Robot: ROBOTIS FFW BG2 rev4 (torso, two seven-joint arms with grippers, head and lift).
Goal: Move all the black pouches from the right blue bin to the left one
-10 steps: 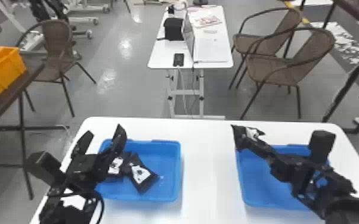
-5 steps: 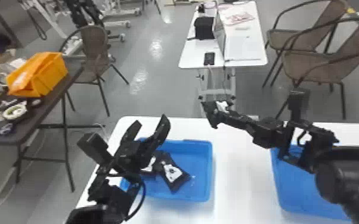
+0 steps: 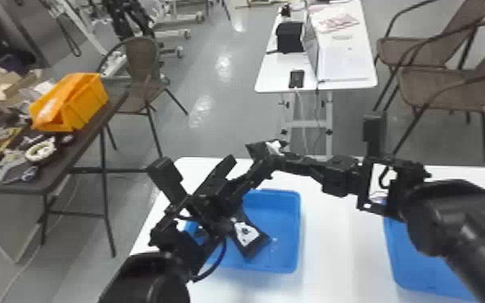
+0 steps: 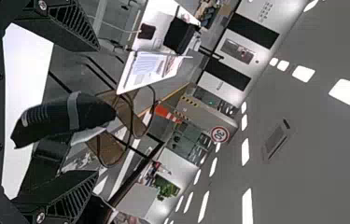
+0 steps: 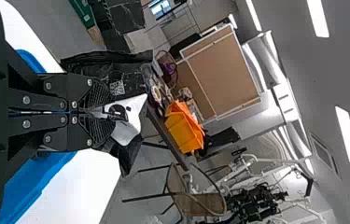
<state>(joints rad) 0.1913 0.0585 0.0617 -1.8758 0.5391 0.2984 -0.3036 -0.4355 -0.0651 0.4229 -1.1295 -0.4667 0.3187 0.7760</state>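
Pouch (image 5: 128,80), black and creased with a white patch, sits clamped in your right pincer (image 3: 278,158), its ridged fingers closed on it, near the centre of the head view. Your left pincer (image 3: 193,165) has its fingers spread wide, left of centre. Below lies a second pouch (image 3: 262,241), dark with a white patch, in the left blue bin (image 3: 288,225). You have a strip of smooth white surface (image 3: 336,241) between it and the right blue bin (image 3: 419,262), lower right; the surface's far edge crosses mid-frame.
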